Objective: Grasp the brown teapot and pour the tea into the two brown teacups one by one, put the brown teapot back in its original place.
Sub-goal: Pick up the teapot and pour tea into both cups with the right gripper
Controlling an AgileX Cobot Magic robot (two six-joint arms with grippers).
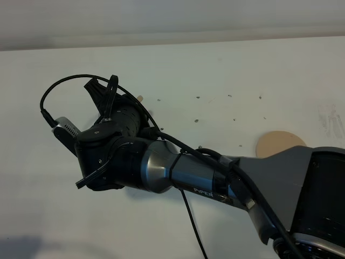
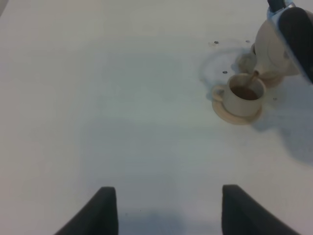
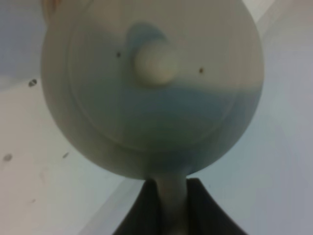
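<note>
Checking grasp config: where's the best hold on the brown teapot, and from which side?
The loop handle, approached from the side opposite the spout. The brown teapot has a wide round body that looks too broad for the jaws; the thin handle fits between them, as the right end effector shows.

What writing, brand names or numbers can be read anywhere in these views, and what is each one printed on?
"PIPER": white letters on the dark link of the right arm, just past its silver joint, in the exterior high view.
Nothing else can be read: the brown teapot and the teacup show no lettering in either wrist view.
</note>
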